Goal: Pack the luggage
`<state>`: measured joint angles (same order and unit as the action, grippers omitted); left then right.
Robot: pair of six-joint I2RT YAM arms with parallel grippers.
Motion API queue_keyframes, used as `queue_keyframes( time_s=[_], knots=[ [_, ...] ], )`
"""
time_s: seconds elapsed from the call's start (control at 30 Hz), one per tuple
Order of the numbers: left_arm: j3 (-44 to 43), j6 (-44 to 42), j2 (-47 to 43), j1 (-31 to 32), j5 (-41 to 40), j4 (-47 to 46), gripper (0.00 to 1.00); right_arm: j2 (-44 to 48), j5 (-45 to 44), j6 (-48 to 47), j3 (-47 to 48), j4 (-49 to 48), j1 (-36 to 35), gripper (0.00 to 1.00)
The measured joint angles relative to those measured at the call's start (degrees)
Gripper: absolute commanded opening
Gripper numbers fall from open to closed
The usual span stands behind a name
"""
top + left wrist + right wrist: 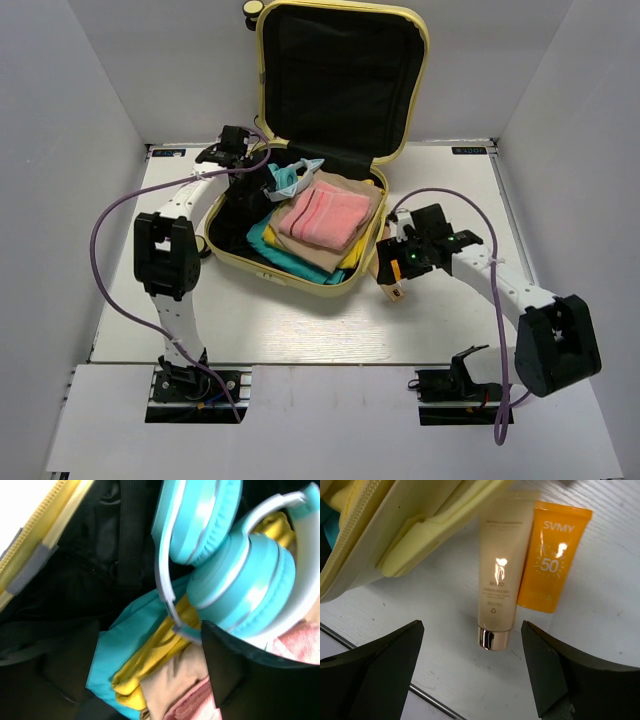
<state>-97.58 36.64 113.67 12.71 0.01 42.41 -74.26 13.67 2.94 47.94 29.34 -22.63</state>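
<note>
The pale yellow luggage lies open, its lid upright at the back. Inside it is a stack of folded clothes with a pink towel on top. Turquoise headphones rest at the stack's far left corner. My left gripper is open just left of the headphones, above the teal, yellow and beige clothes. My right gripper is open and empty by the luggage's right rim. It hovers over a beige tube with a gold cap and an orange sunscreen tube, which lie side by side on the table.
The luggage's yellow shell and zipper lie just left of the tubes. White walls enclose the table on three sides. A metal strip runs along the table's near edge. Purple cables loop from both arms.
</note>
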Motion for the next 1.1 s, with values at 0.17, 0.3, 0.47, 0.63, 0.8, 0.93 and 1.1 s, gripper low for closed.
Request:
queue_keyframes(
  time_s=[0.17,0.3,0.47,0.63,0.8,0.93,1.1],
  knots=[
    [2.29,-1.01,-3.85,0.24,0.85,-1.40,1.00,-4.48,-2.45,-1.20,-0.72,-4.07,-3.50,0.85],
    [2.47,-2.47,-8.15,0.39,1.38,-0.39,1.00,-6.69,-5.14,-1.75,-2.60,-7.19,-4.87,0.83],
    [7.85,-4.96,-20.65,0.74,0.76,-0.37,1.00,-7.50,-5.66,-1.86,-4.72,-11.69,-6.36,0.79],
    [15.82,-5.53,-33.14,0.81,-4.17,0.70,1.00,-7.52,-7.10,-1.70,-8.22,-14.51,-9.05,0.70],
    [26.58,-4.52,-41.64,0.76,-9.11,3.37,1.00,-7.80,-14.88,-0.50,-8.41,-14.97,-11.69,0.23],
    [31.58,-3.19,-46.62,0.66,-11.56,6.45,1.00,-5.81,-21.57,3.15,-8.48,-13.27,-12.81,0.00],
    [33.14,-2.29,-50.84,0.04,-13.27,8.22,1.00,3.28,-28.00,7.65,-8.59,-6.03,-12.79,0.00]
  ],
)
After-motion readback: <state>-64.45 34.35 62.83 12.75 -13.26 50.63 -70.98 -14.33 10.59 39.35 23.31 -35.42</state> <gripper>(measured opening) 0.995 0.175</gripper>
